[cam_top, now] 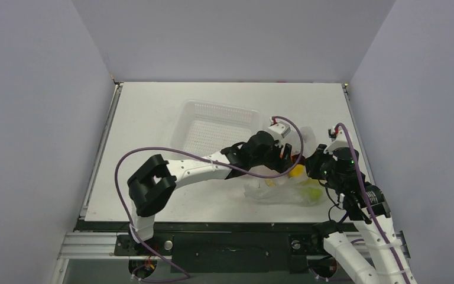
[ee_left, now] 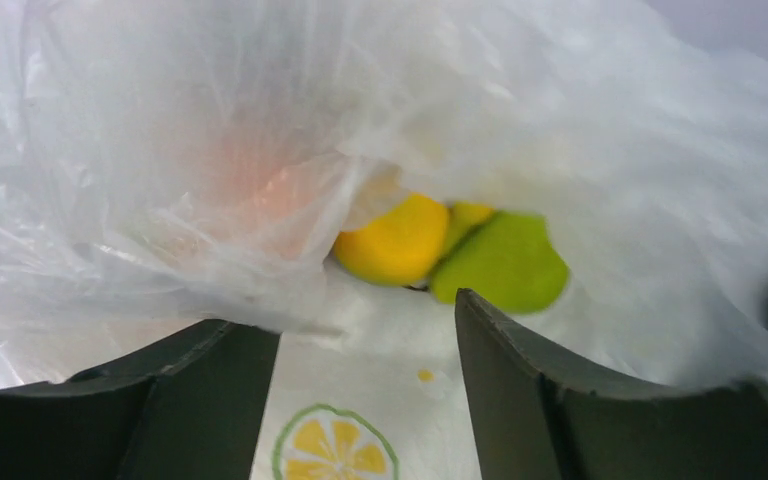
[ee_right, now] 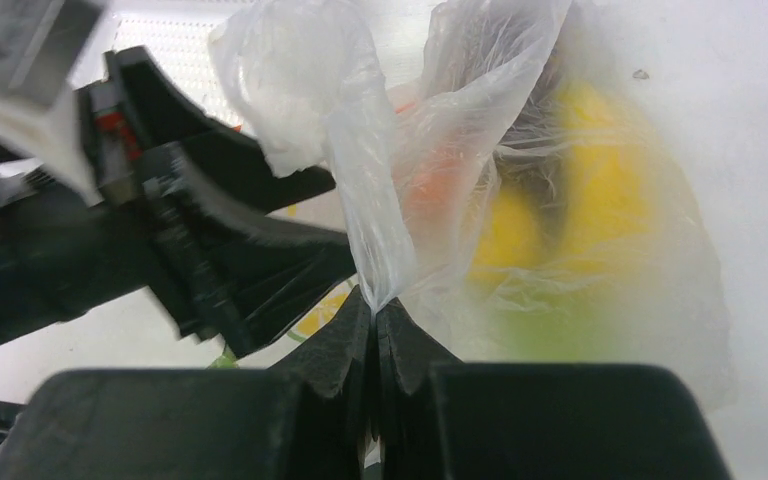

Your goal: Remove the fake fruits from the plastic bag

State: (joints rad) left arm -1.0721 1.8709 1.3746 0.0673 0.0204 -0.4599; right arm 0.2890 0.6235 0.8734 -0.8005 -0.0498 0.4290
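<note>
The plastic bag (cam_top: 278, 190) lies on the table (cam_top: 148, 118) near its right edge, toward the near side. A yellow fruit (ee_left: 395, 240) and a green fruit (ee_left: 505, 262) sit inside it. The right end effector (ee_right: 375, 310) pinches a fold of the bag tight. The left end effector (ee_left: 365, 320) is spread apart at the bag, holding nothing.

Ahead of the left gripper (ee_left: 365, 315), an opening is left beneath the drooping plastic bag (ee_left: 210, 150) (fruits (ee_left: 400, 240) visible through it); rightward passage is barred by the right gripper (ee_right: 375, 325).
</note>
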